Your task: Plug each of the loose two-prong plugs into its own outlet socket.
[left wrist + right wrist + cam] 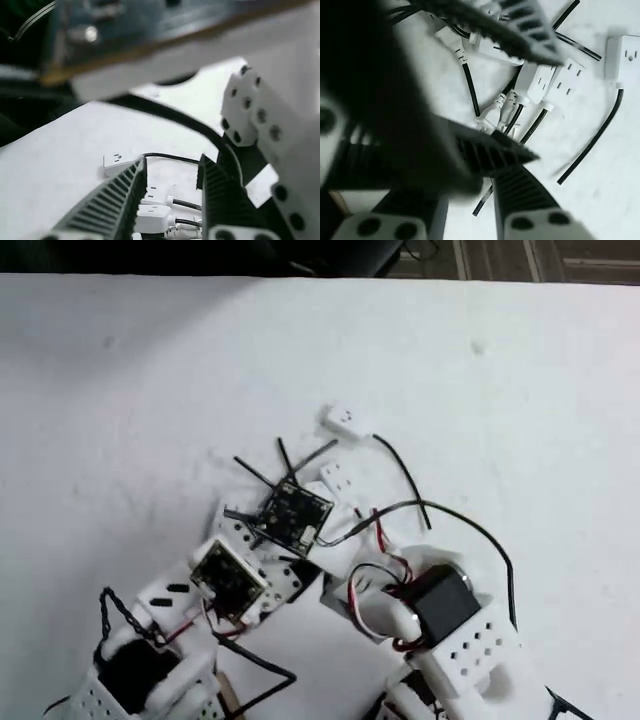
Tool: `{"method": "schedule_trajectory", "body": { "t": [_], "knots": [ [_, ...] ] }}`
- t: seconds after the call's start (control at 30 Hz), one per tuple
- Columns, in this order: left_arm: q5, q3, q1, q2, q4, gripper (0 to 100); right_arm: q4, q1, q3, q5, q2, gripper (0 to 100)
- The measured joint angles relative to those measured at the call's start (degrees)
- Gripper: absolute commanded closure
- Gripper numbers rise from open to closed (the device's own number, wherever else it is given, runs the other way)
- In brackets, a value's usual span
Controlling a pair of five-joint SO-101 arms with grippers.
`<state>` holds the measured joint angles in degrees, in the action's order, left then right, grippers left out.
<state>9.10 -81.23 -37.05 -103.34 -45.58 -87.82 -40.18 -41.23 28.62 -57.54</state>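
Observation:
A white outlet socket (345, 420) lies apart at the back, its short black cord trailing off. A second white socket block (340, 477) lies closer to the arms. My left gripper (172, 162) is open and low over the table, straddling two white sockets (152, 217) on black cords. The far socket (116, 162) lies beyond its tips. In the right wrist view, two sockets (540, 80) lie side by side, white plugs (492, 115) bunch next to them, and the lone socket (624, 56) is farther out. My right gripper (467, 195) is open with its tips behind the left gripper's fingers (520, 25).
Both arms crowd the near middle of the white table (120, 390), with their camera boards over the plug cluster. Loose black cords (405, 475) curl to the right of the sockets. The table's back edge meets a dark floor. Free room lies left and far right.

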Motion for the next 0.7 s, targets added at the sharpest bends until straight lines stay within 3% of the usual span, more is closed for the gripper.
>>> {"method": "schedule_trajectory", "body": {
  "t": [0.3,0.4,0.6,0.7],
  "knots": [
    [3.0,2.6,-0.3,0.0,0.0,91,1.5,1.4,-0.1,0.4,0.0,97.9],
    [3.2,5.1,6.7,0.0,0.0,91,3.2,6.0,-0.1,0.4,0.0,97.9],
    [3.2,6.8,27.8,-0.6,-2.3,91,6.1,11.1,-0.1,0.4,1.8,97.9],
    [3.8,6.8,31.6,-0.7,-7.1,91,9.0,12.0,-1.3,0.1,5.5,97.9]
  ]
}}
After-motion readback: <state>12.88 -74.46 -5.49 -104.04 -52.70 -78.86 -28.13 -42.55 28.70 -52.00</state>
